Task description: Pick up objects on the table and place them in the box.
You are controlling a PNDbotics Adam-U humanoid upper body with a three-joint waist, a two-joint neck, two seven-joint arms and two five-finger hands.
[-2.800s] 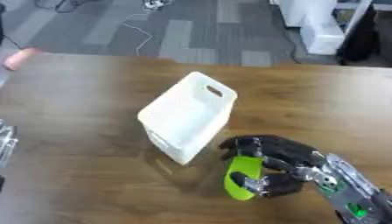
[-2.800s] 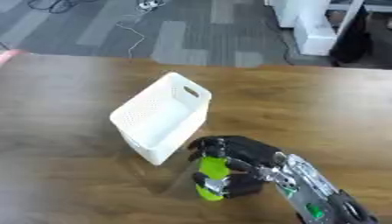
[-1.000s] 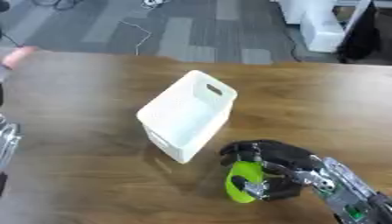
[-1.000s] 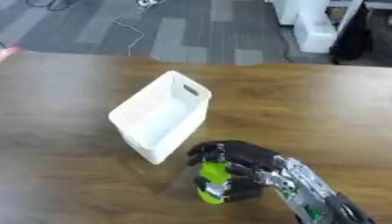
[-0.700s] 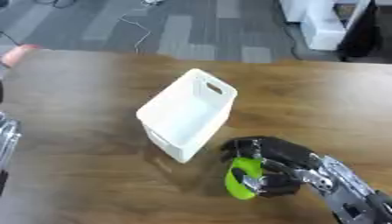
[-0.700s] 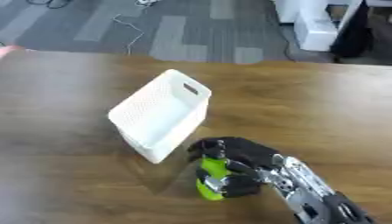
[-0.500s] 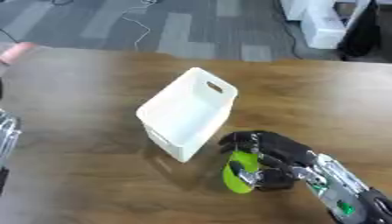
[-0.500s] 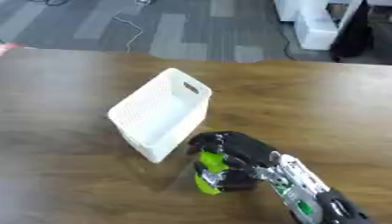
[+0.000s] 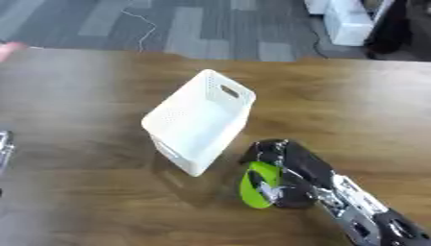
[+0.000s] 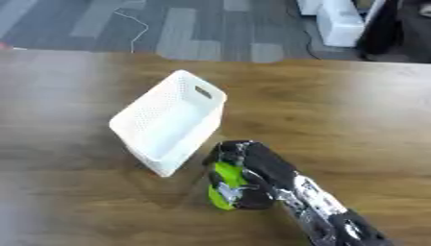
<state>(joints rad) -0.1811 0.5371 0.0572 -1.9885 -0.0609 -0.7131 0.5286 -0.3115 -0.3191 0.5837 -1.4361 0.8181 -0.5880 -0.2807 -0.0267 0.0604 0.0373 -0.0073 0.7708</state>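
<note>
Fingers of the right hand (image 9: 290,166) are curling round a lime-green object (image 9: 258,185), grasping it just beside the near right corner of the white box (image 9: 198,120). The hand is reaching in from the lower right, its black and silver forearm (image 9: 366,216) running off toward that corner of the view. The green object is showing as a rounded shape, lying against the palm side of the hand; whether it is touching the wood or hanging slightly above it cannot be told. The box is sitting on the brown wooden table (image 9: 84,96), turned at an angle, with its perforated walls and an oval handle slot (image 9: 229,91) showing at the far end. Its inside is looking bare, as far as the views are showing. The green object is staying outside the box, close to its wall but apart from it. At the far left edge of the left eye view, part of the left hand (image 9: 4,149) is showing, and its fingers cannot be made out.
</note>
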